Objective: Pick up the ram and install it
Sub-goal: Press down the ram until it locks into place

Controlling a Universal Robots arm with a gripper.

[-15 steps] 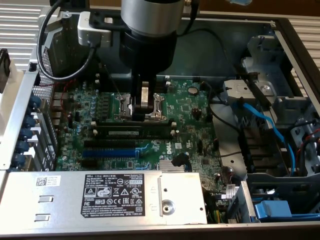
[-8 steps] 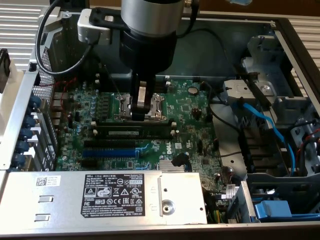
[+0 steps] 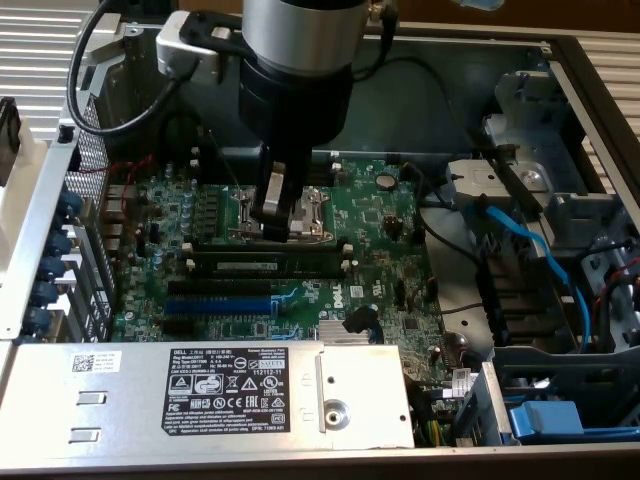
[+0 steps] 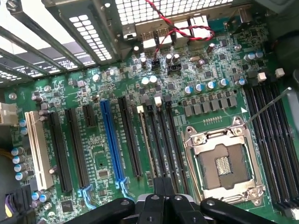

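Gripper point(image 3: 285, 215) hangs over the motherboard point(image 3: 380, 215) inside the open case point(image 3: 590, 120); fingers are closed on nothing. Ram point(image 3: 265, 266) lies seated at 6 o'clock of it.

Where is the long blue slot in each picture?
Exterior view: the blue slot lies on the green board, beside the silver box with the black label.
Wrist view: the blue slot runs between long black slots, several slots from the socket.
Shared landmark: the square metal processor socket.
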